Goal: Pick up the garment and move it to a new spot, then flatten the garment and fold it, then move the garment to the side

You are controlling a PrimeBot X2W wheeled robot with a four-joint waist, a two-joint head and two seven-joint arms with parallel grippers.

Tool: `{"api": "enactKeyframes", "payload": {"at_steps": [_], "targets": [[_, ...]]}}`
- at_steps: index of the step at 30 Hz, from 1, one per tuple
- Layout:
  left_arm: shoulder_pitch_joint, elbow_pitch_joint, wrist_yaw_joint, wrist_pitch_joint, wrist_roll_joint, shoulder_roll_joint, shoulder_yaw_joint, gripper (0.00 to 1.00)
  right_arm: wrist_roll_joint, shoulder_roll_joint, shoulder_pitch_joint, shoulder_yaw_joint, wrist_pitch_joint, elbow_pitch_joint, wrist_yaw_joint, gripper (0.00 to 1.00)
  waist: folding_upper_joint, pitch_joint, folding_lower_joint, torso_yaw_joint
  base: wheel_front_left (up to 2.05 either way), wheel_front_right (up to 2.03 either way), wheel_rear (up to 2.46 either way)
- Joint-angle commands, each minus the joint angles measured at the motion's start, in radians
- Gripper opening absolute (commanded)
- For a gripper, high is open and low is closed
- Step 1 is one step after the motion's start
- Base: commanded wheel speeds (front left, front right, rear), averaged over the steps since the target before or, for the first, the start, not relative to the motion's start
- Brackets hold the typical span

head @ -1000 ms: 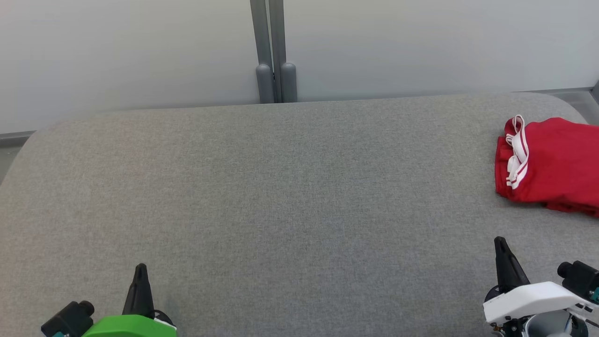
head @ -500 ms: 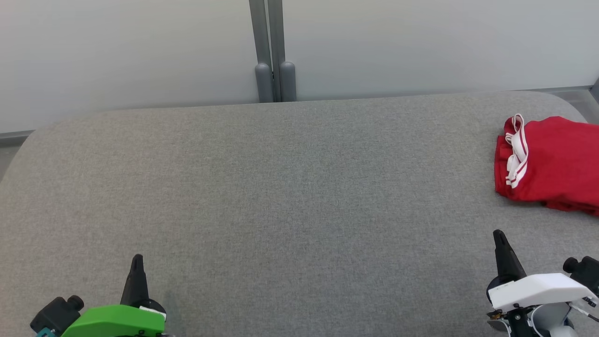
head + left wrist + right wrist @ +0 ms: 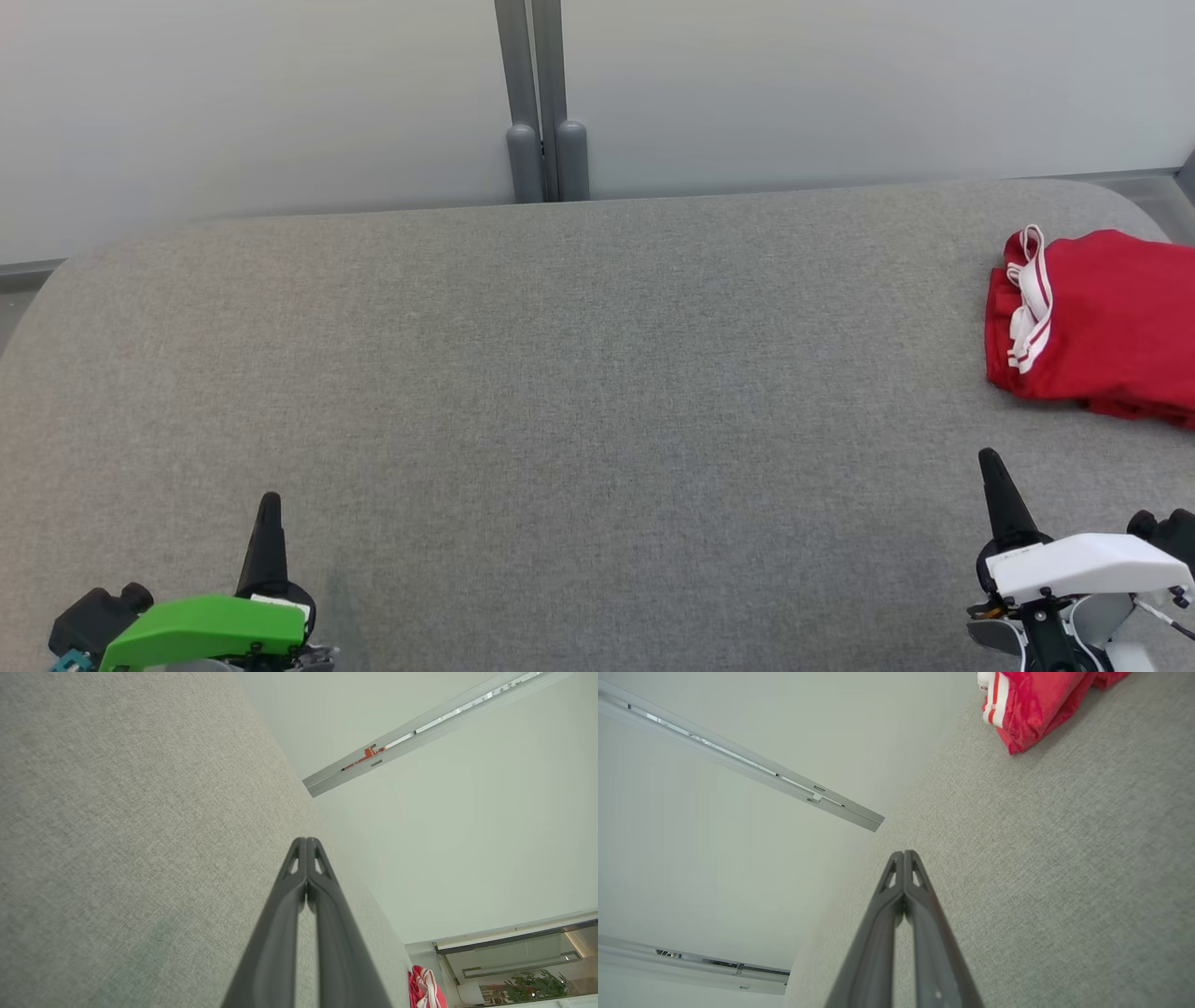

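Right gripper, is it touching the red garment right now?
Apart. In the head view, a strip of bare grey surface separates the shut right gripper from the red garment lying at the far right.

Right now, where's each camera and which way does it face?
Head: on the head, facing forward and down at the grey fabric surface; left gripper lower left, right gripper lower right.
Left wrist: on that arm, along its shut fingers, across the surface to the wall.
Right wrist: likewise, its own shut fingers.
Shared: all three show the red white-striped garment.
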Motion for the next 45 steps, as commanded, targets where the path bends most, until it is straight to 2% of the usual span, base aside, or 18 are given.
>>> {"api": "enactKeyframes", "payload": {"at_steps": [1,45], "targets": [[-0.03,-0.012,-0.006,0.005,-0.024,0.007,0.006,0.0,0.029,-0.003,-0.026,-0.004,0.006,-0.011,0.0,0.0,0.0,0.0,0.0,0.0,0.0,0.0,0.0],[-0.086,-0.014,-0.037,0.107,-0.387,0.01,0.049,0.0,0.444,0.008,-0.071,-0.017,0.108,-0.006,0.0,0.0,0.0,0.008,0.0,-0.007,0.0,0.0,0.0]]}}
